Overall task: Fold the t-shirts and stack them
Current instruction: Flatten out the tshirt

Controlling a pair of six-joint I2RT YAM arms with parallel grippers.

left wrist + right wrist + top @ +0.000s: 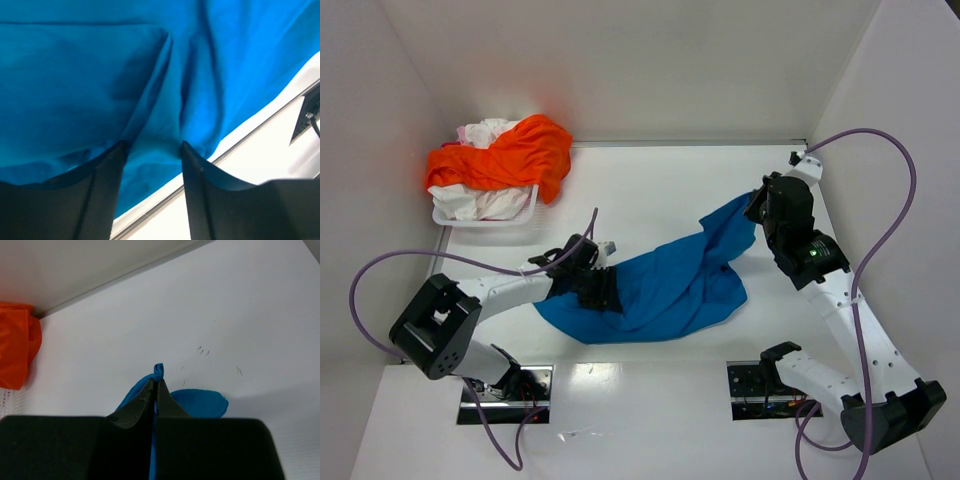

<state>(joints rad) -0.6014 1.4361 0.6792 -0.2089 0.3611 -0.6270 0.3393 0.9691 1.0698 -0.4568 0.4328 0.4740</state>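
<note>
The blue t-shirt [665, 285] lay rumpled across the middle of the table [650, 180], drawn out from lower left towards upper right, apparently because each arm was working one end to spread it flat for folding. At the upper right the right gripper [154, 382] had its fingers pressed together on a small tuft of the blue cloth, while over the left part of the shirt the left gripper [152, 145] had its fingers apart astride a raised fold, not visibly pinching it. The orange t-shirt [515, 150] and white ones [480, 202] sat heaped in the basket [525, 212] at the upper left, presumably waiting their turn.
</note>
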